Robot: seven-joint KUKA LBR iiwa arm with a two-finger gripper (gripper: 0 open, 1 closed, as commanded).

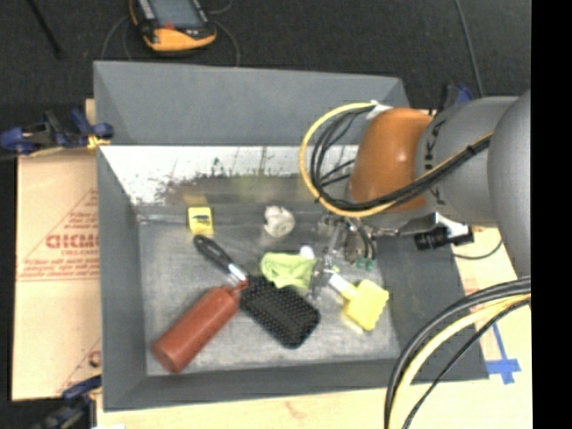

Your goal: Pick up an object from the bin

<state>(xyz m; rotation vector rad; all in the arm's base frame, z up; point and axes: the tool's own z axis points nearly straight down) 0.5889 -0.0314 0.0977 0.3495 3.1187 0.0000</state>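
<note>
In grey bin (116,266), pincer (329,259) low, state cannot be told; red bottle (192,329) well off to its lower left, black brush (281,315) just below-left, yellow white-handled sponge (365,304) just lower-right, green crumpled cloth (284,268) right beside it on the left.

Lighting — moderate. Bin (118,257) bottom dull, soft shadows under its contents; back wall streaked with pale glare. Faint sheen on orange cover (389,164) — surroundings dark.

The bin's (121,266) floor lay bare along its left wall and front right corner. A green cloth (284,268), black brush (281,315) and yellow block (367,305) crowded the pincer (324,264); a red bottle (197,329) barred the front left.
</note>
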